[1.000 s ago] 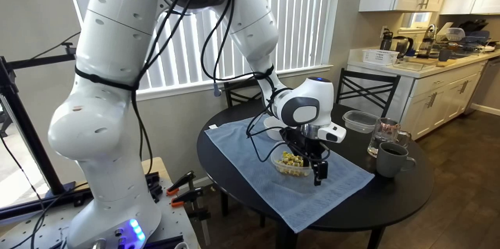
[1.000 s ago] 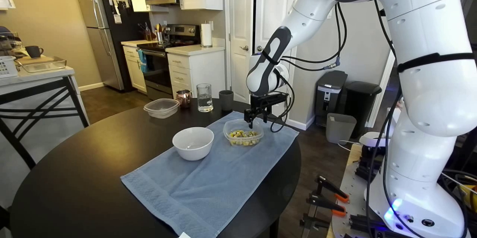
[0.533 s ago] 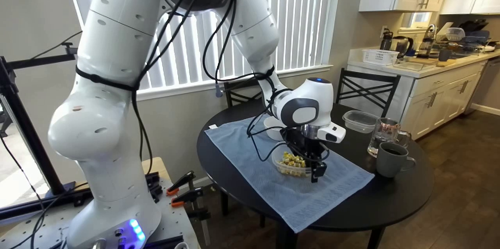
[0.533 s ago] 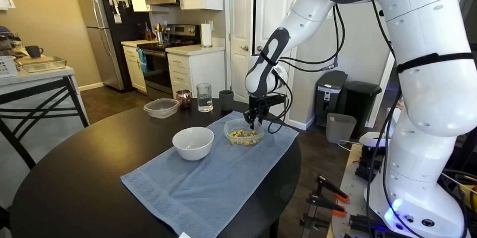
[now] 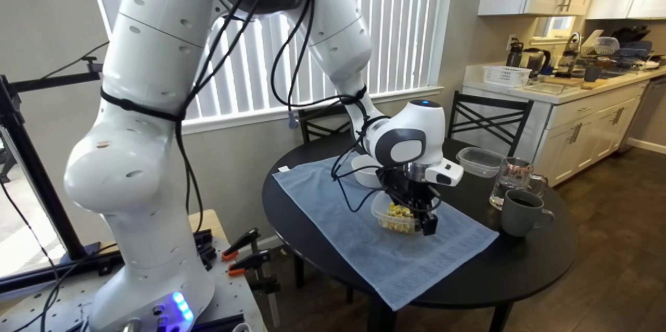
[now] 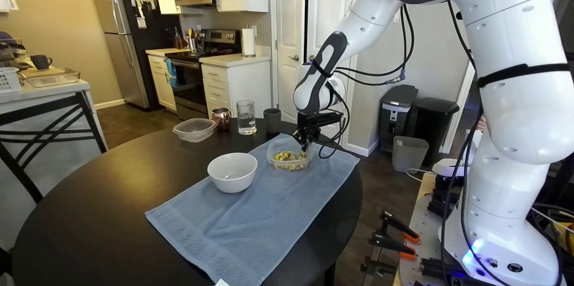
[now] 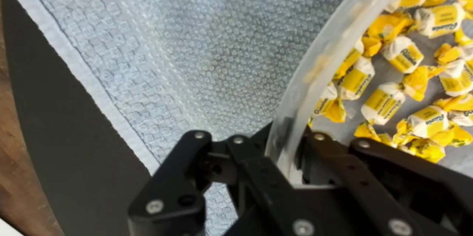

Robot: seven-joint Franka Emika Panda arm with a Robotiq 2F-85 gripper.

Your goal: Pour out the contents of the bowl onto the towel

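The yellow-and-white wrapped candies [image 7: 384, 103] lie in the clear plastic bowl [image 7: 329, 47]. Relative to the fingers, the candies are on the inner side of the bowl wall; in the wrist view they occupy the right-hand portion, with the nearest pieces just beside the inner finger. The gripper [image 7: 287, 138] straddles the wall: one finger is inside the bowl, the other outside. The fingers are narrow and clamped on the wall between them. In both exterior views the gripper is located at one end of the bowl. The bowl is positioned over the towel [image 6: 269, 214]; its base rests on the cloth. A white bowl [image 6: 232, 174] stands upright on the towel, near the clear plastic bowl and apart from the gripper. The towel is laid on a round black table [image 6: 112, 196]. Beside the towel, on the tabletop, stand a plastic container [image 6: 195, 136], a copper mug [image 6: 221, 119], a drinking glass [image 6: 246, 127] and a grey mug [image 6: 272, 121].
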